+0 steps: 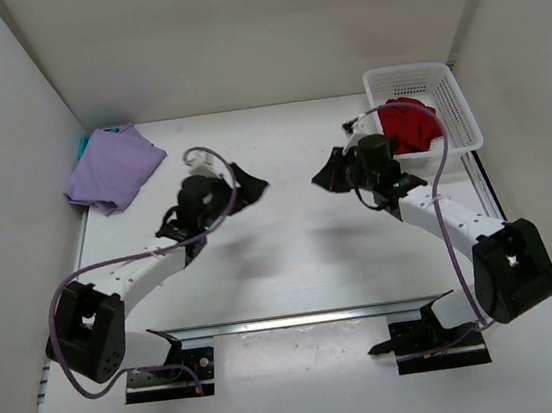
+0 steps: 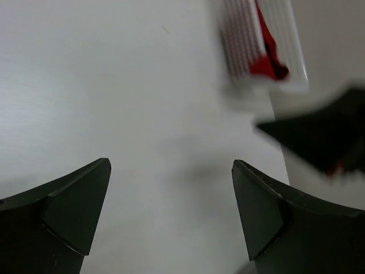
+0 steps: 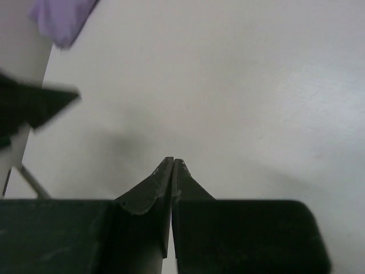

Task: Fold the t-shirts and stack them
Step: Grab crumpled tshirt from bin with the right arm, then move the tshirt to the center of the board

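Table (image 1: 293, 265) carrying everything | basket (image 1: 460, 108) sitting far right, holding red t-shirt (image 1: 412, 124) | lavender t-shirt (image 1: 112, 166) lying far left, teal t-shirt (image 1: 84, 144) peeking from behind it | left end effector (image 2: 171, 161) hovering mid-table, spread | right end effector (image 3: 173, 162) hovering, pressed together

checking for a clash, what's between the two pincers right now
Only bare table lies between the left pincer and the right pincer; no shirt there. The top view shows it best.
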Robot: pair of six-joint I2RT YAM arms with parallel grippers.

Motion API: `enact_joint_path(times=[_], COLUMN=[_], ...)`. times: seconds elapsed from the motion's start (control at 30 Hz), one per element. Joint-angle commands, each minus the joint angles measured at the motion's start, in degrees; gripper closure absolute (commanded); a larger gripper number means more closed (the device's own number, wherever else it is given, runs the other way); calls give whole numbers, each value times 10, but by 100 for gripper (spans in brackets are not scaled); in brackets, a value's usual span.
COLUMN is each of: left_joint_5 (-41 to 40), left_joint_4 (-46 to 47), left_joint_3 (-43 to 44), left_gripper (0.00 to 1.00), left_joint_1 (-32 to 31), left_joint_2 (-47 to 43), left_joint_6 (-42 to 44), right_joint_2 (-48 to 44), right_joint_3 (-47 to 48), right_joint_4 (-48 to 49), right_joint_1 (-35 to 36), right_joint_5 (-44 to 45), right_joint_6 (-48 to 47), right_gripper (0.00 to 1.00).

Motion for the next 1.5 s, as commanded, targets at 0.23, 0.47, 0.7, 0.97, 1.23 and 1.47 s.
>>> enact_joint_path(times=[0.23,0.47,0.7,0.97,1.23,1.47], left_joint_5=[151,185,196,202,188,186], left_joint_4=[165,213,230,228,219,194], left_joint_3=[-125,-174,-194,-193,-198,-240], left_gripper=[5,16,23,29,30,31], left_joint_1=[-238,-235,-210,-180,-159,-75], left_joint_2=[81,91,89,91,65,10], left_joint_6=[13,0,-8,-19,-33,-52], right_joint_2=[129,267,380,263,22,-32], right_joint_3=[185,308,450,410,426,570], right_joint_4=[-103,-143,-204,-129,-64,-44], right_joint_1=[-297,-373,-369,-364,-302,-166], right_joint_5=[135,74,61,32,-43,-161], right_joint_6=[-89,-100,-107,-79,-49,-36], right_gripper=[80,42,64,100,100,100])
